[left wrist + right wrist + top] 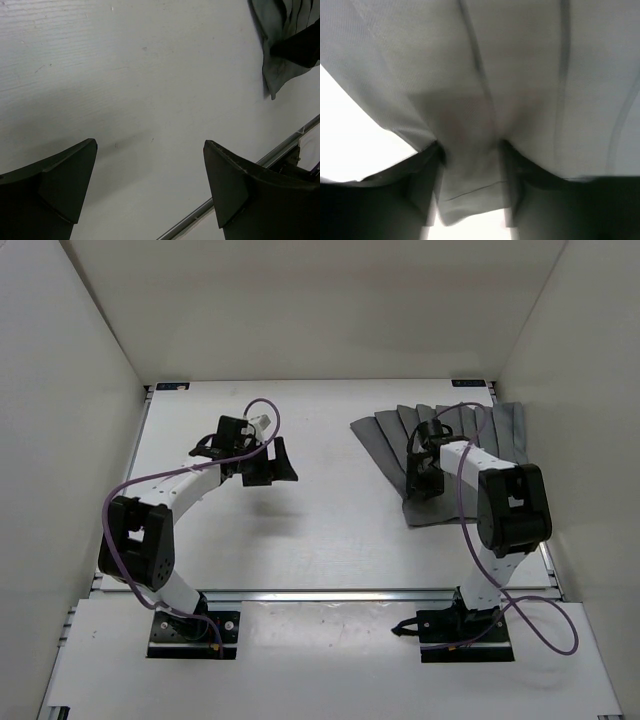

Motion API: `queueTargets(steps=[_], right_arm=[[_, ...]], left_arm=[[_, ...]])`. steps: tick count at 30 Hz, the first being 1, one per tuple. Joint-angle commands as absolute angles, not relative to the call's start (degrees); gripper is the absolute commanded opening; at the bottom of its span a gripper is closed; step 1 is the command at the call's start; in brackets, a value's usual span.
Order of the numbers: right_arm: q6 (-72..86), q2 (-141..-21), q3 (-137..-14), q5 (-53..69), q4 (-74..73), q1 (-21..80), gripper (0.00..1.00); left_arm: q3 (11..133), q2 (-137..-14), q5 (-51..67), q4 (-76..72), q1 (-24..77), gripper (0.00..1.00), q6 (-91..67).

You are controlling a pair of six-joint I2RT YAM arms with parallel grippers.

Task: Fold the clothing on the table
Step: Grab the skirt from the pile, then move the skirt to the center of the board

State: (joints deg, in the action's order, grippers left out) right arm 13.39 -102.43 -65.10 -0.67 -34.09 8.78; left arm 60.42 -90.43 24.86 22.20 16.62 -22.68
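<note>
The clothing (385,450) lies flat on the table (330,540) beyond the right half of the rail (330,593), with its narrow end toward the rail and its pleats fanning away from it. The right gripper (470,170) is down on the half nearer the rail. Its jaws stand at a middling width, and the grey cloth lies unbunched between them as they close. We read that as the start of a pinch on the clothing, though we cannot tell how many layers it will hold or how firmly. The left gripper (270,465) hangs wide and empty over bare table beyond the rail's left half, well apart from the clothing. We judge the step in hand to be securing the first hold for a fold, so the task is barely begun. To do it well, we want the pinch tight before any lift and taking the full thickness, not a single pleat, or the cloth may slip out. We then lift only enough to clear the table and carry the held end away from the rail in line with the pleats, so they stack and do not twist. One pinch on so wide a piece may let the free side drag, so the left gripper could take the narrow end's other corner.
</note>
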Motion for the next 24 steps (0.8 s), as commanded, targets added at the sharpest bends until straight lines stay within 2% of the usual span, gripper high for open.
queueTargets(steps=[1,2,3,4,6,10,19,24], right_arm=[[14.06,-104.94,-65.92,-0.53,-32.44,9.84,0.39],[14.06,-105.03,-65.92,-0.44,-31.91,10.28,0.33],[14.32,-105.38,-66.09,-0.53,-31.99,10.28,0.22],[14.50,-105.55,-66.27,1.13,-31.73,10.37,0.16],[14.68,-105.73,-68.02,2.28,-31.55,11.07,0.00],[15.03,-105.82,-72.24,4.92,-32.43,15.11,0.00],[18.72,-105.47,-84.09,10.98,-33.92,27.77,0.00],[20.91,-106.26,-84.20,14.41,-31.47,30.58,0.00]], left_arm=[[59.94,-87.19,25.93,23.55,16.87,0.99,-20.57],[59.94,-87.27,25.93,23.99,16.70,0.99,-20.48],[59.94,-86.93,26.10,24.86,16.18,0.99,-20.04],[60.03,-86.40,26.45,25.40,16.17,0.99,-19.69],[60.12,-85.79,26.19,25.75,15.91,0.99,-19.60],[59.07,-83.15,26.45,24.97,16.70,0.98,-20.82],[47.91,-73.14,29.00,18.55,18.80,0.99,-27.06],[45.79,-69.35,25.76,16.00,22.06,0.98,-29.00]])
